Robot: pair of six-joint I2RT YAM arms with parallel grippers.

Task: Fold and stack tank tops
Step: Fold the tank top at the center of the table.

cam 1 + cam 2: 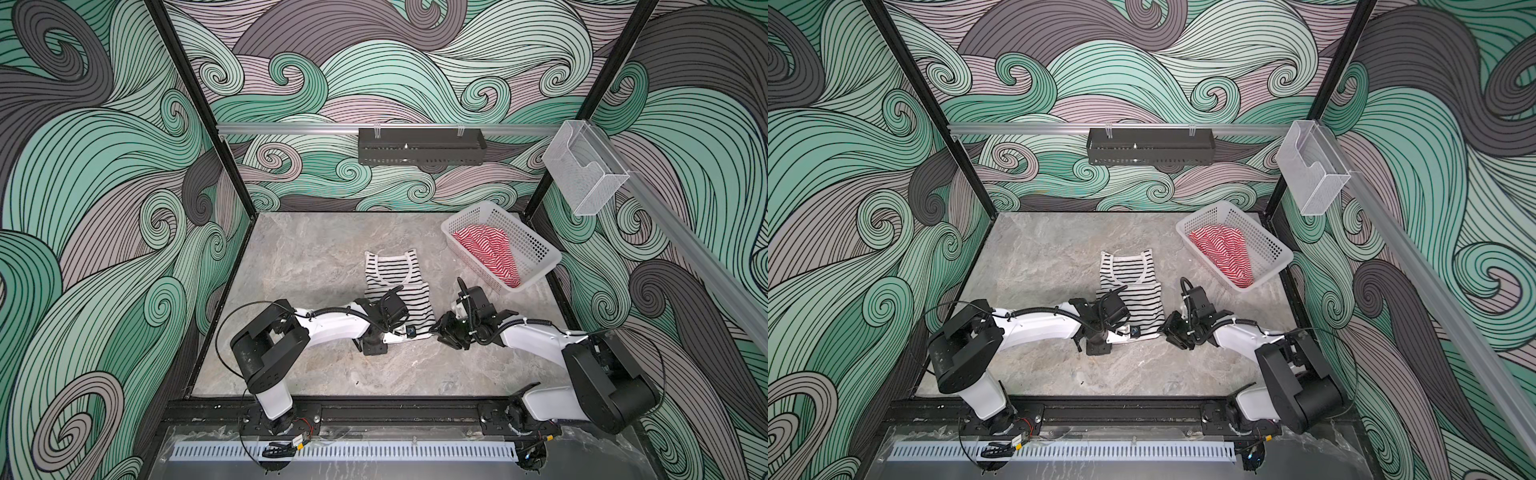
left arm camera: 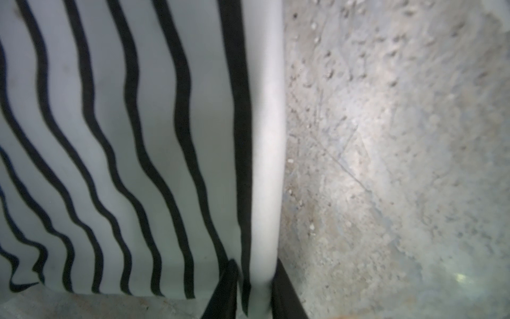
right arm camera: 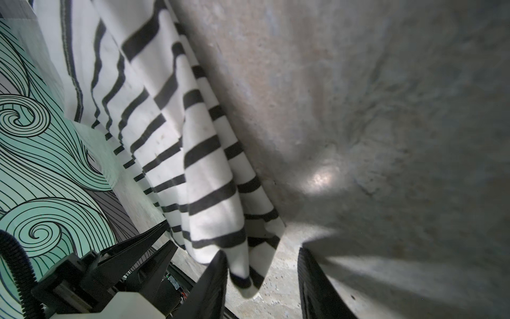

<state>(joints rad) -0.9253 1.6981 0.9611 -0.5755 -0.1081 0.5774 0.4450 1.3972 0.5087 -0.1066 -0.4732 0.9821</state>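
Far right: basket [image 1: 530,246] (red top [image 1: 486,254], seemingly bunched)

a grey marbled table [image 1: 316,249] forms the floor. a white perforated basket [image 1: 534,249] stands on the table's far right corner. above the table's far edge, a silver rail [image 1: 291,128] carries a black slotted tray [image 1: 419,147]. a clear plastic holder [image 1: 582,174] hangs high over the table's far right corner. swirl-patterned walls [image 1: 83,166] close in three sides of the table. a white slotted strip [image 1: 374,451] runs beyond the table's near edge.
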